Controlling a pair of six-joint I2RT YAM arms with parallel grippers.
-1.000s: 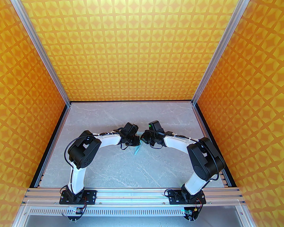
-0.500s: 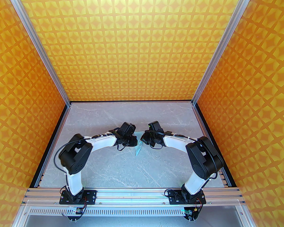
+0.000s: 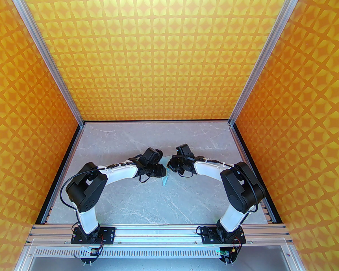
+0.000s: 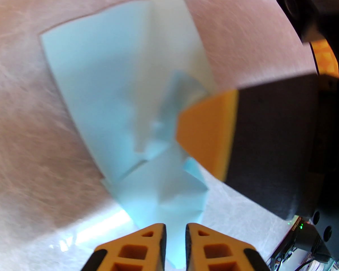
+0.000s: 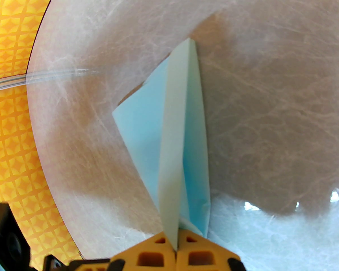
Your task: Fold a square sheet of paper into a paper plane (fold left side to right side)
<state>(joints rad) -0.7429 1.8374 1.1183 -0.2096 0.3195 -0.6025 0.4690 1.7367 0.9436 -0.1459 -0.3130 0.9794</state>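
Observation:
The square sheet of paper (image 3: 165, 179), pale light-blue, is folded into a narrow pointed shape and lies mid-table between my two grippers. In the right wrist view the paper (image 5: 183, 140) runs away from me to a sharp tip, and my right gripper (image 5: 176, 246) is shut on its near end. In the left wrist view the creased sheet (image 4: 121, 94) spreads out ahead of my left gripper (image 4: 175, 229). That gripper's jaws stand a narrow gap apart at the paper's near edge. The right gripper's orange finger (image 4: 206, 134) pinches the paper from the right.
The grey marble table (image 3: 135, 199) is walled by orange patterned panels (image 3: 25, 140) on three sides. An aluminium rail (image 3: 158, 231) with both arm bases runs along the near edge. The two wrists nearly touch at mid-table.
My left gripper's jaws have parted slightly. The left arm's elbow has swung out to the left and its wrist has drawn back a little. The right arm has hardly moved.

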